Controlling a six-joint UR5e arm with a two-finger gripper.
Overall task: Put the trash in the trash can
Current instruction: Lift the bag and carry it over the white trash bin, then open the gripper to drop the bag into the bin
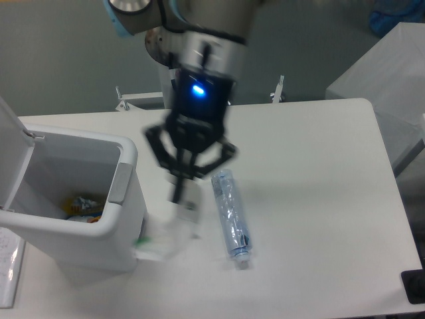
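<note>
Your gripper [179,193] has its fingers pinched together on the top of the crumpled wrapper [169,232], which hangs below them as a motion-blurred, see-through smear with a green bit at its lower left, just in front of the trash can's near corner. The smear makes the exact grip hard to read, but the wrapper is clear of the table [312,173] and dangling from the fingertips. Just right of the gripper you see the flattened bottle [230,216] lying on the table, white cap pointing toward the front edge. To the left stands the trash can [80,199] with its lid open and some colourful scraps at the bottom. Above the gripper, a blue light glows on the wrist.
</note>
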